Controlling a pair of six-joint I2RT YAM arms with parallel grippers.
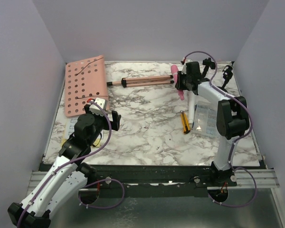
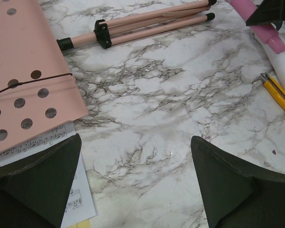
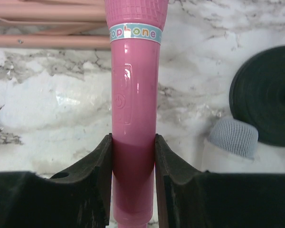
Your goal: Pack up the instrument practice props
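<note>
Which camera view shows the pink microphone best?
The right wrist view: the pink microphone fills the frame, with its label and buttons clear, clamped by the right end effector. The top view shows it small and partly hidden; the left wrist view shows only one end.

Light is even and soft, shadows weak. The pink microphone [image 3: 133,114] shows white glare stripes; wrist views blur toward the bottom.
</note>
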